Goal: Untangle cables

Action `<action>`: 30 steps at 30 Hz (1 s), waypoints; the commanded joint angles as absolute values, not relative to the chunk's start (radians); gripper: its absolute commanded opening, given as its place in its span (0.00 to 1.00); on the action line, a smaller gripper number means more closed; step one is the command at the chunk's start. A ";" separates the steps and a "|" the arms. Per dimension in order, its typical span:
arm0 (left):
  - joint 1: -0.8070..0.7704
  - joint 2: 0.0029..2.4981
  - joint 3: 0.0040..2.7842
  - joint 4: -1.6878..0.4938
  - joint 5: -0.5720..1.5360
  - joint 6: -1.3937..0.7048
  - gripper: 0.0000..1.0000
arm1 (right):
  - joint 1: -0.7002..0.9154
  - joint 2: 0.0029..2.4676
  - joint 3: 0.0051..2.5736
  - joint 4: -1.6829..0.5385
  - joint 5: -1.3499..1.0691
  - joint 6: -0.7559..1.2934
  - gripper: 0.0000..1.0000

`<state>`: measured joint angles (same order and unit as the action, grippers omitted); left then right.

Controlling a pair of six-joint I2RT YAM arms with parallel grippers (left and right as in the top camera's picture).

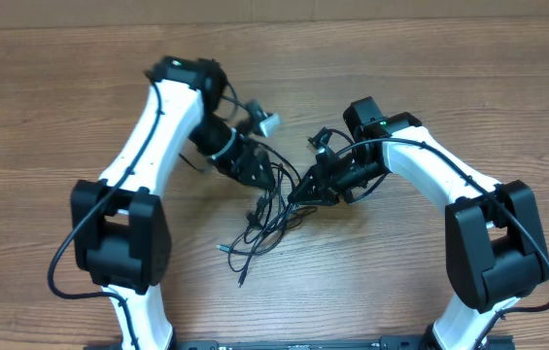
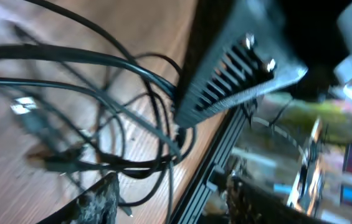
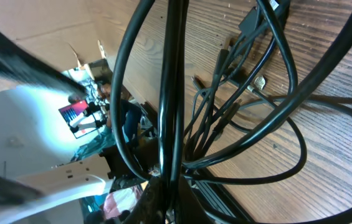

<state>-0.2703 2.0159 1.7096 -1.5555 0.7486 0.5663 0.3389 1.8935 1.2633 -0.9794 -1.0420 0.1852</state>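
Right end effector [image 1: 293, 197] clamped on cables [image 1: 262, 226], we judge anchoring the knot | left end effector [image 1: 262, 180] jaws apart astride loose strands, likely to pull one | tangle on surface [image 1: 381, 292] between them

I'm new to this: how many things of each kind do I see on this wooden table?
White-and-black robot arms: 2
Tangled heap of thin black cables: 1, strands too knotted to count
Total: 3

wooden table [image 1: 371, 282] with streaky grain, tan cardboard panel [image 3: 51, 25] at its edge, blurred room clutter beyond
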 commanded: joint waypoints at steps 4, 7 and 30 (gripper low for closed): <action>-0.331 2.024 1.554 -1.463 0.749 0.628 0.54 | 0.307 1.865 1.273 -0.956 -1.041 0.234 0.04; -0.341 2.024 1.487 -1.412 0.743 0.613 0.04 | 0.288 1.865 1.273 -0.952 -1.052 0.236 0.04; -0.035 2.024 1.481 -1.291 0.623 0.272 0.04 | 0.145 1.865 1.273 -1.014 -0.709 0.228 0.04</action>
